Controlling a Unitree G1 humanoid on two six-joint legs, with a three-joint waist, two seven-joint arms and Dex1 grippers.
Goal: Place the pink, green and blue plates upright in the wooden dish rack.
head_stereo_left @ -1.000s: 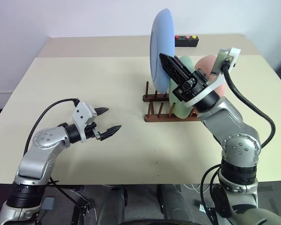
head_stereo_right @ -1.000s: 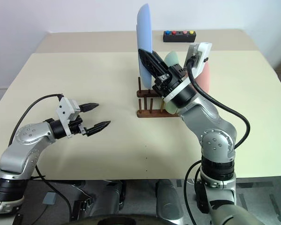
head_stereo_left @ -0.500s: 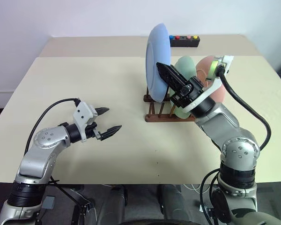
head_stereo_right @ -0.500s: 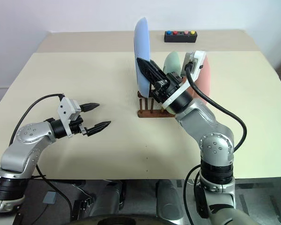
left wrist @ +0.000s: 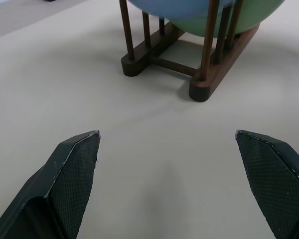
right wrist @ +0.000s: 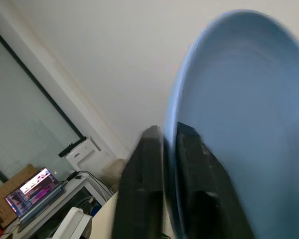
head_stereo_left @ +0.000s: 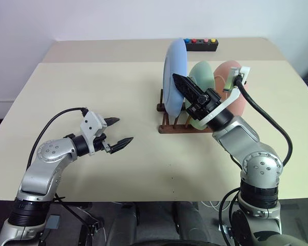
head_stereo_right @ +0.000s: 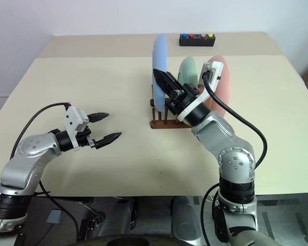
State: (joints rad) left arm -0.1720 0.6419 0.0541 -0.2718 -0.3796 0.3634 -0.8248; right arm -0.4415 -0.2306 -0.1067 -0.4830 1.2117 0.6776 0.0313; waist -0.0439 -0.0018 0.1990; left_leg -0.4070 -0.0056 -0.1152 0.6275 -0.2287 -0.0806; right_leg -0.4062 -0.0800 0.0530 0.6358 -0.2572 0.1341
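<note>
The blue plate [head_stereo_left: 175, 54] is held upright over the left end slot of the wooden dish rack [head_stereo_left: 185, 129]. Right of it the green plate [head_stereo_left: 203, 77] and then the pink plate [head_stereo_left: 222, 72] stand upright in the same rack. My right gripper [head_stereo_left: 176, 78] reaches up from the right to the blue plate's rim, and in the right wrist view that rim [right wrist: 239, 99] runs straight along the gripper. My left gripper [head_stereo_left: 122, 129] hovers open and empty over the table to the left of the rack, pointing at it [left wrist: 209, 84].
A black box with coloured buttons [head_stereo_left: 201, 45] lies at the table's far edge behind the rack. The beige tabletop [head_stereo_left: 108, 87] stretches bare to the left and in front of the rack. The right arm's cable loops beside the pink plate.
My right arm has brought the blue plate down towards the left end slot. The left arm has not moved.
</note>
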